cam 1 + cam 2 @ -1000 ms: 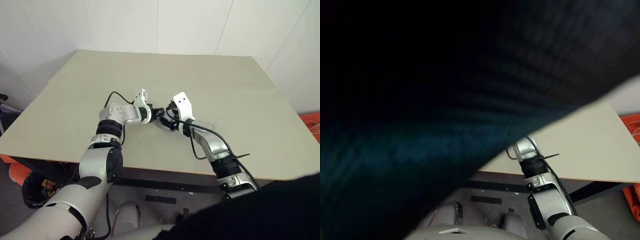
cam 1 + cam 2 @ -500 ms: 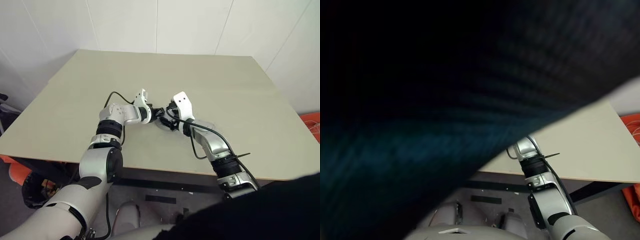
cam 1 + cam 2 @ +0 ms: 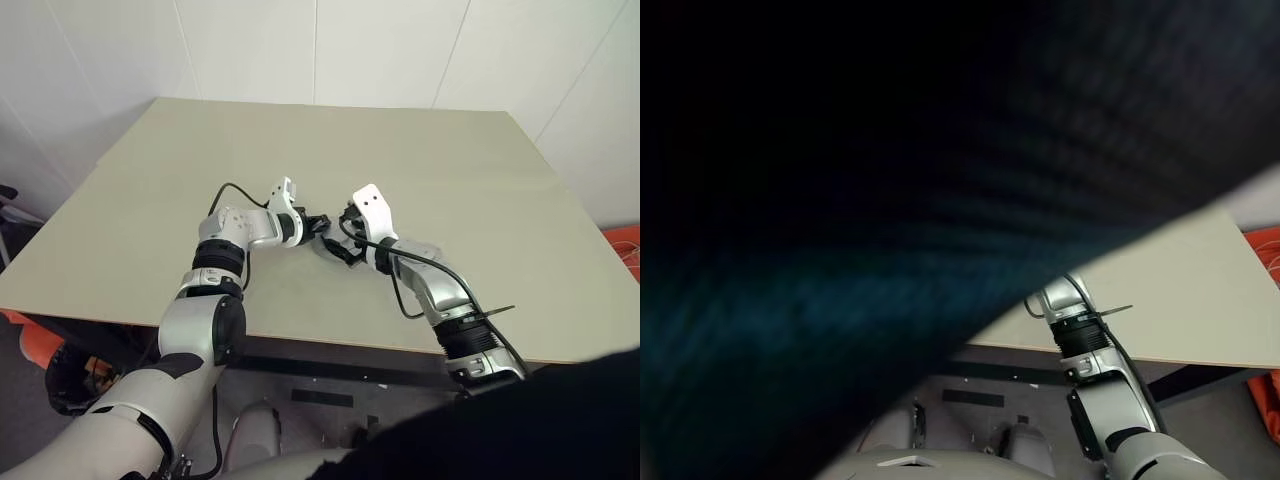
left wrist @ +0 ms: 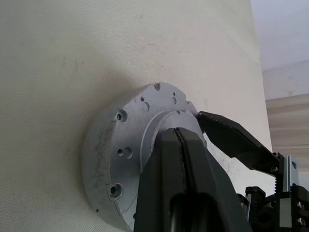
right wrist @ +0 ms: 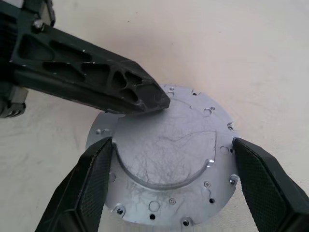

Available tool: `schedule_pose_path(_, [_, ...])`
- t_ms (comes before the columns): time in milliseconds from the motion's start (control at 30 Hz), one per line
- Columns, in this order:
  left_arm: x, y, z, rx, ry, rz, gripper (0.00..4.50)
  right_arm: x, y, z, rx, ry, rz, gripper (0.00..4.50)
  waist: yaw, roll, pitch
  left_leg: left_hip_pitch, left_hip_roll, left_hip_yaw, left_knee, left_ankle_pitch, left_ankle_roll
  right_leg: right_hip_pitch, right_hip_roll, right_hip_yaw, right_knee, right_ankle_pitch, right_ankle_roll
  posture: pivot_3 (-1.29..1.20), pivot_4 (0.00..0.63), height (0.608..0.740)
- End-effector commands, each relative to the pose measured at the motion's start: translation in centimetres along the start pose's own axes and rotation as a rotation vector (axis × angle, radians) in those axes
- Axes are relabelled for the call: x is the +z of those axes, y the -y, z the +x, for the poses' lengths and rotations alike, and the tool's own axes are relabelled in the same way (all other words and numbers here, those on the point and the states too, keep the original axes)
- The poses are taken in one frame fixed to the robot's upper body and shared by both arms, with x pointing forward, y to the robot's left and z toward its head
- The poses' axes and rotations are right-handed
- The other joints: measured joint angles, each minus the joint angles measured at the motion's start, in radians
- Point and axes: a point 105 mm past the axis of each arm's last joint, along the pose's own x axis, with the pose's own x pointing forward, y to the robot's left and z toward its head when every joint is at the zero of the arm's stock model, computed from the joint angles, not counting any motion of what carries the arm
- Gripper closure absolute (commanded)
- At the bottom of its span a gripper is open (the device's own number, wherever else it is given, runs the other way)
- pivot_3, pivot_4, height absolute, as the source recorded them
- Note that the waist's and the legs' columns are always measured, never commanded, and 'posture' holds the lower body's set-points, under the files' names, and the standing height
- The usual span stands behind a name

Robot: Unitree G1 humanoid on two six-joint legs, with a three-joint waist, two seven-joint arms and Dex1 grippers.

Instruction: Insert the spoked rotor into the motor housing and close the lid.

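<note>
Lid (image 5: 169, 166) seated flat on table (image 3: 430, 180) at frame centre, rotor and housing hidden beneath. Left gripper (image 5: 157, 99) pinched shut, pressing lid top. Right gripper (image 5: 171, 183) spread wide, straddling lid. Closing looks nearly complete.

Your left eye view sits high on the head, looking forward and down over the whole table (image 3: 150, 200) from well back. The right eye view faces the same way, but something dark sits right against it. Both wrist views look along their own fingers, very close in, and share the same silver disc (image 5: 166, 164) from opposite sides.
</note>
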Motion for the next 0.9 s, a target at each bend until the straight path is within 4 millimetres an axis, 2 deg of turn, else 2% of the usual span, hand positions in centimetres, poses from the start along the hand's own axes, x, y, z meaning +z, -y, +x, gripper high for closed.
schedule_pose_path(33, [0.1, -0.1, -0.1, 0.012, 0.001, 0.009, 4.5, 0.3, 0.7, -0.7, -0.015, -0.014, -0.008, 0.01, 0.0, 0.0, 0.0, 0.0, 0.0, 0.0, 0.0, 0.0, 0.0, 0.0, 0.0, 0.0, 0.0, 0.0, 0.0, 0.0, 0.0, 0.74])
schedule_pose_path(300, [0.0, -0.1, -0.1, 0.009, -0.001, 0.006, 4.5, 4.9, 0.9, -2.4, 0.018, 0.095, 0.024, 0.01, -0.003, 0.0, 0.0, -0.001, 0.0, 0.0, 0.0, 0.001, -0.001, -0.002, 0.0, 0.0, 0.0, 0.0, 0.0, 0.0, 0.0, 0.74])
schedule_pose_path(433, [0.0, -0.1, -0.1, 0.006, -0.003, 0.008, 4.5, 6.7, 1.8, -3.7, 0.022, 0.124, 0.066, 0.01, -0.003, 0.0, 0.0, -0.003, 0.0, 0.0, 0.0, 0.001, -0.001, -0.004, 0.0, 0.0, 0.001, 0.0, 0.0, 0.0, 0.0, 0.74])
schedule_pose_path(567, [-0.1, 0.0, 0.0, 0.0, -0.003, 0.008, 4.5, 7.5, 3.4, -5.4, 0.024, 0.108, 0.123, 0.01, 0.001, 0.0, 0.0, -0.003, 0.0, 0.0, 0.0, 0.001, -0.001, -0.003, 0.0, 0.0, 0.0, 0.001, 0.0, 0.0, 0.0, 0.74])
schedule_pose_path(800, [-0.3, 0.1, 0.0, -0.018, 0.004, 0.015, 4.5, 7.5, 7.9, -8.7, 0.022, 0.027, 0.454, 0.01, 0.003, 0.0, 0.0, -0.002, 0.0, 0.0, 0.0, 0.001, -0.001, -0.003, 0.0, 0.0, 0.001, 0.001, 0.0, 0.0, 0.0, 0.74])
schedule_pose_path(900, [-0.3, 0.1, -0.1, -0.025, 0.01, 0.016, 4.5, 7.0, 8.9, -9.1, 0.052, -0.01, 0.733, 0.01, 0.002, 0.0, 0.0, -0.002, 0.0, 0.0, 0.0, 0.001, -0.001, -0.003, 0.0, 0.0, 0.001, 0.0, 0.0, 0.0, 0.0, 0.74])
